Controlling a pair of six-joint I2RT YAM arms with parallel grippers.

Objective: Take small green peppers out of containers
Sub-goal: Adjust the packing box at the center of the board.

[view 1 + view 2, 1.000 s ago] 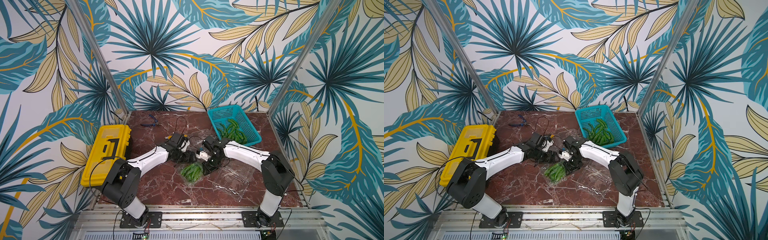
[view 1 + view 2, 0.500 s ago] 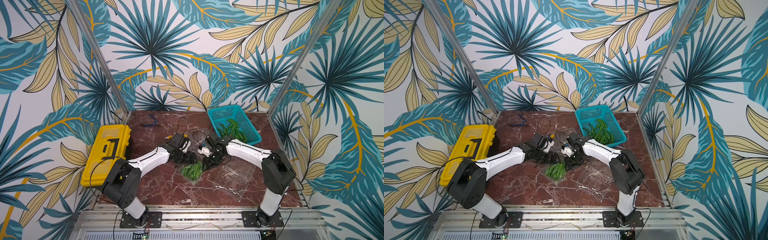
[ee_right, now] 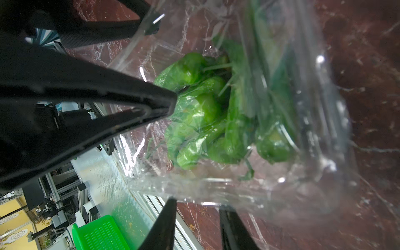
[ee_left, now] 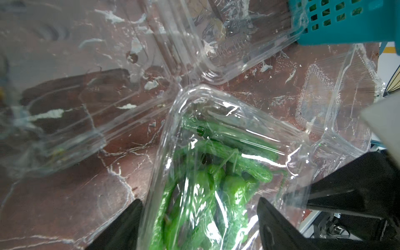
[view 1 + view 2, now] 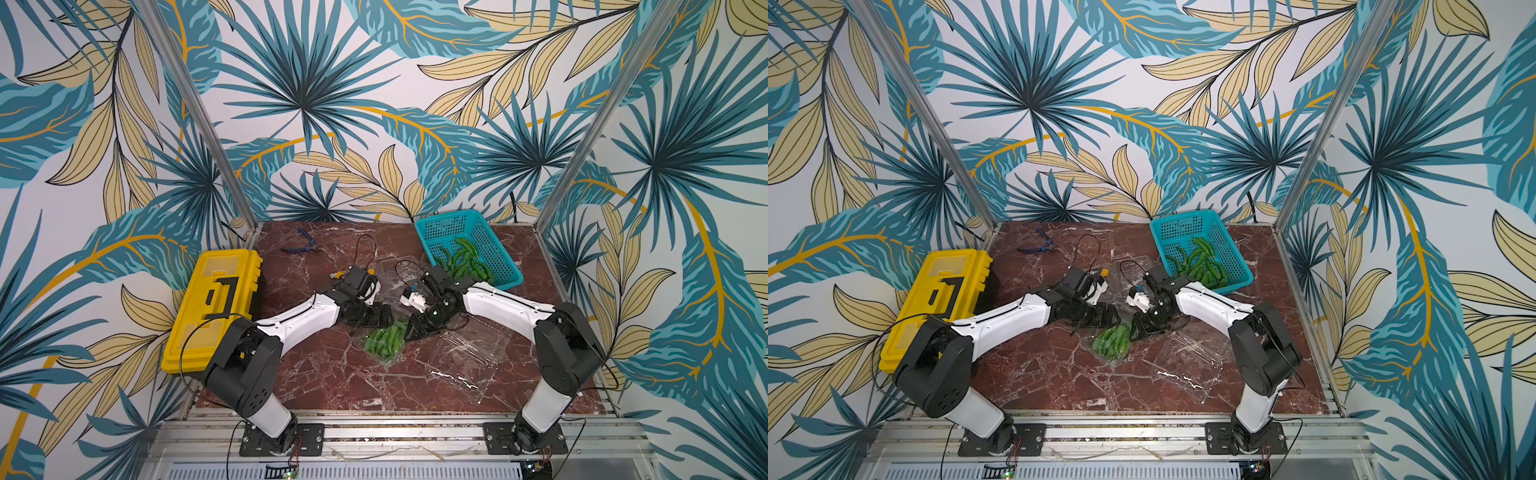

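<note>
1. I see the left arm (image 5: 299,320) and the right arm (image 5: 507,307) built alike: glossy white link shells between rounded matte black joint housings.
2. A thin black line runs along each white shell.
3. I note slim black cables (image 5: 185,349) looping outside the housings.
4. Each arm stands on a black base plate (image 5: 282,440) with bright corner screws.
5. A white camera module (image 5: 413,300) marks the right wrist.
6. The left pincer (image 4: 199,200) and the right pincer (image 3: 198,204) have matte black, tapering fingers.

small green peppers (image 5: 385,338): glossy heap lying packed inside the filled container (image 4: 188,97).
filled container: sitting mid-table, clear, film wrinkling over it.
empty container (image 5: 465,357): lying open just beside it.
second empty container (image 5: 392,272): lying behind it.
</note>
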